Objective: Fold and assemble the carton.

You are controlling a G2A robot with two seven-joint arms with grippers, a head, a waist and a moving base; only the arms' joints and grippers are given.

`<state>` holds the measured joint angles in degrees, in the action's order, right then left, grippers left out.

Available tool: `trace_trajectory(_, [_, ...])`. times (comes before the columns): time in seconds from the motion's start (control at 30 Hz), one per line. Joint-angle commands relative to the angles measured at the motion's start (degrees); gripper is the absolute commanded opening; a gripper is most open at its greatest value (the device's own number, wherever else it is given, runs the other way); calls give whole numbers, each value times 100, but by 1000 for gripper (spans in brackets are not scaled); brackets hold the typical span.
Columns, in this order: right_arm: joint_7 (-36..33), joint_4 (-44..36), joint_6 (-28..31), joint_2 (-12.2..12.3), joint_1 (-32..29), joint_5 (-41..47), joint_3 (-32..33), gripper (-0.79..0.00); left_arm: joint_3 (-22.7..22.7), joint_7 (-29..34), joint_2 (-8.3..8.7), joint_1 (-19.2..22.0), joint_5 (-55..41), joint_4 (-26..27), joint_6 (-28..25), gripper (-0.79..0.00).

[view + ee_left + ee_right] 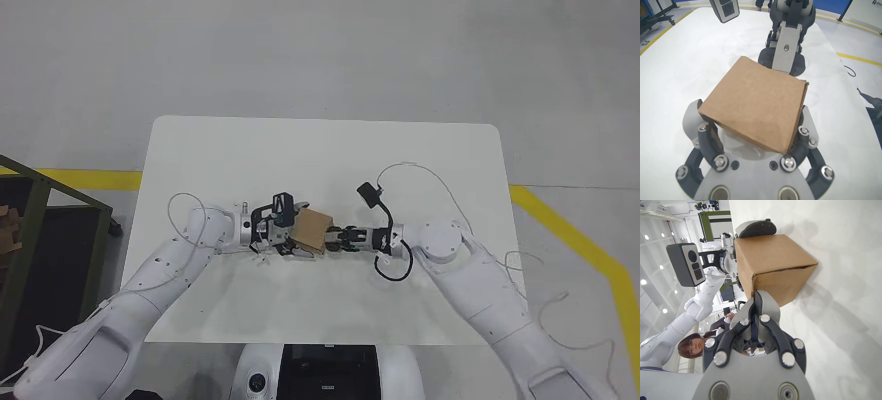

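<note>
A brown carton [313,229], folded into a closed box shape, rests on the white table [420,160] near its middle. My left gripper [751,115] is open around the carton [755,106], with one finger on each of two opposite sides. One of its black pads [758,228] lies against the carton's side. My right gripper [755,296] meets the carton [770,256] from the other side, shut on a frayed corner edge. The right gripper [786,56] is at the carton's far edge, fingers pressed together.
The left arm's wrist camera [685,264] sticks out beside the carton. A thin black cable [440,185] loops over the table on the near side of the right arm. A dark green rack [40,260] stands off the table's left side. Bare table lies all around the carton.
</note>
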<state>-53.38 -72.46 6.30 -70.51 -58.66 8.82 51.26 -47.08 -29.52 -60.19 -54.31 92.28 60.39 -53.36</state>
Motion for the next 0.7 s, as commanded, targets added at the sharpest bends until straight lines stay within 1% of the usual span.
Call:
trace_trajectory(0.0, [35, -39, 12, 29, -61, -21, 88, -745, -18, -1, 8, 0, 1, -16, 0, 0])
trace_trajectory(0.1, [117, -170, 6, 92, -209, -64, 278, -616, -52, -12, 20, -4, -11, -27, -9, 0])
trace_trajectory(0.17, [158, -292, 14, 142, -334, -83, 428, -483, -85, -27, 36, -20, -9, -24, -11, 0])
trace_trajectory(0.23, [196, -413, 26, 189, -458, -99, 579, -406, -115, -53, 61, -56, 27, 3, -43, 0])
trace_trajectory(0.3, [215, -516, 42, 229, -571, -86, 712, -203, -147, -96, 98, -99, 113, 35, -111, 0])
trace_trajectory(0.33, [221, -559, 54, 246, -616, -83, 766, -135, -174, -134, 122, -128, 152, 60, -139, 0])
trace_trajectory(0.37, [221, -590, 63, 260, -652, -73, 816, -95, -208, -207, 149, -163, 189, 103, -173, 0])
trace_trajectory(0.43, [210, -657, 111, 281, -709, -55, 885, -22, -313, -345, 219, -251, 282, 172, -190, 0])
trace_trajectory(0.47, [204, -686, 146, 289, -731, -46, 911, 0, -373, -417, 258, -305, 334, 220, -187, 0])
trace_trajectory(0.57, [124, -818, 423, 312, -747, -195, 932, 0, -589, -639, 381, -488, 464, 370, -146, 0])
trace_trajectory(0.67, [60, -965, 863, 334, -732, -567, 891, 0, -874, -896, 509, -684, 476, 479, -109, 0])
